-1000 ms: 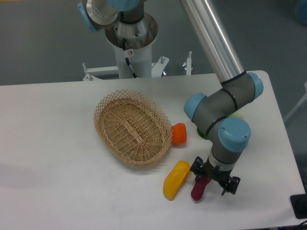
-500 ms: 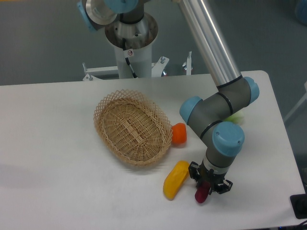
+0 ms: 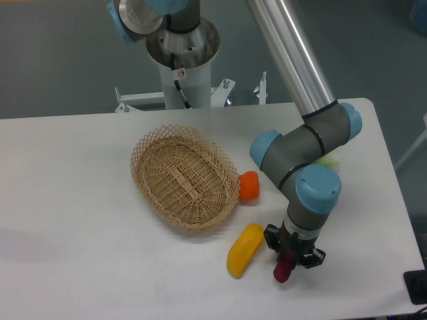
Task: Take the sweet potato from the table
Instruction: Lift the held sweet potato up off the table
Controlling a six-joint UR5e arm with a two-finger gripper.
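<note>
The sweet potato is a small dark magenta piece near the front of the white table; only its lower end shows below the tool. My gripper points straight down over it with its fingers closed in around the upper part. Whether the vegetable rests on the tabletop or hangs just above it, I cannot tell.
A yellow-orange oblong vegetable lies just left of the gripper. A small round orange item sits beside the wicker basket. A pale green-yellow thing peeks out behind the arm's elbow. The table's front edge is close.
The gripper's fingers went from spread to closed around the sweet potato. The wrist shifted slightly left, and less of the magenta piece shows now.
</note>
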